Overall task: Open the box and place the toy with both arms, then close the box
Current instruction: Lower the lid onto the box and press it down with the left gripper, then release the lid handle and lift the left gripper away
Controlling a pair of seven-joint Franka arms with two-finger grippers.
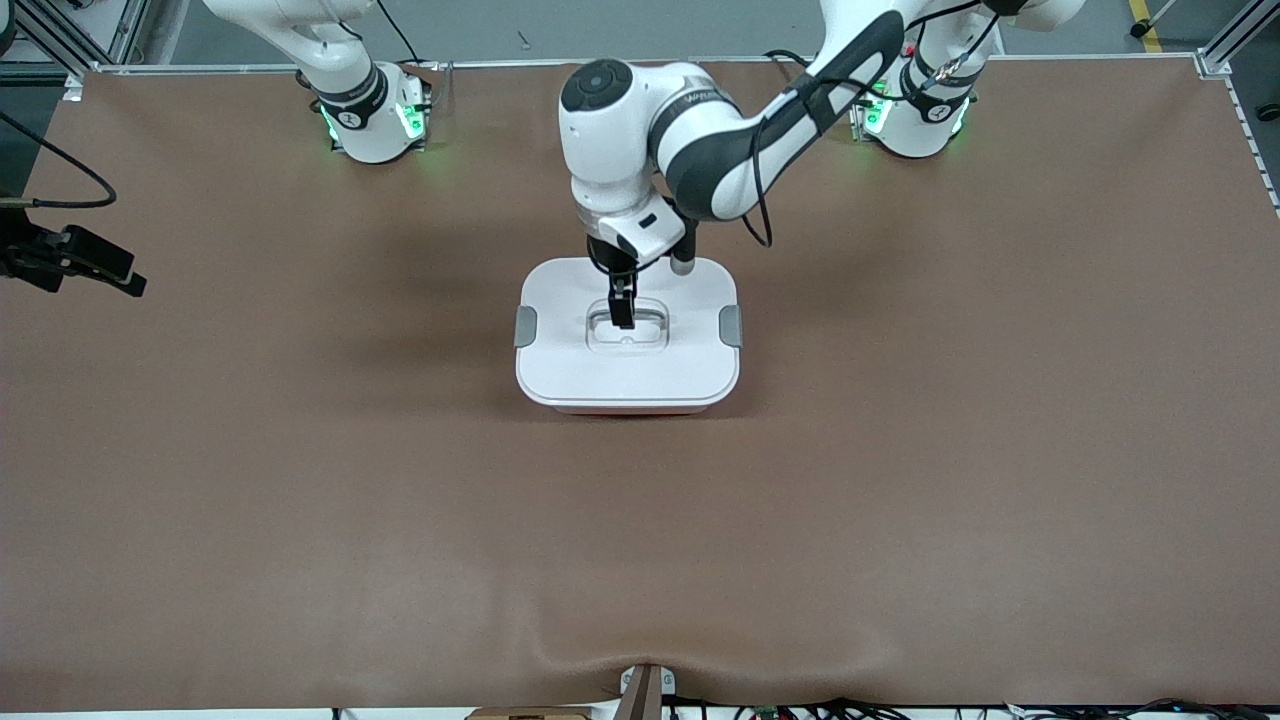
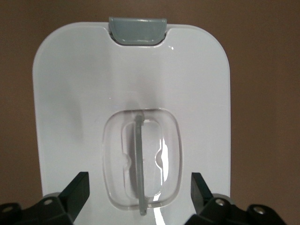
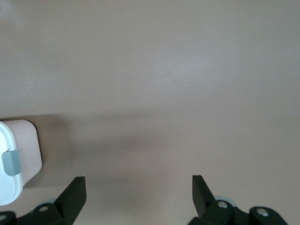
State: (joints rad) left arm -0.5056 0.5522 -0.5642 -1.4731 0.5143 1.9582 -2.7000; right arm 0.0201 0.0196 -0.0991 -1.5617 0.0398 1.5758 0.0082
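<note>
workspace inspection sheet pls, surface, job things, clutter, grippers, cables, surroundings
surface: brown mat covers the table, with a slight ripple at the edge nearest the front camera.
job's things: box at mid-table, white lid on, grey clips at both ends, clear handle on the lid. toy: nothing seen.
clutter: nothing seen.
grippers: left gripper open over the lid, fingers on either side of the handle, not gripping it. right gripper open over bare mat toward the right arm's end, waiting; nothing held.
cables: black cable loops along the left arm; another at the right arm's end.
surroundings: aluminium frame posts at the table corners, grey floor past them.
</note>
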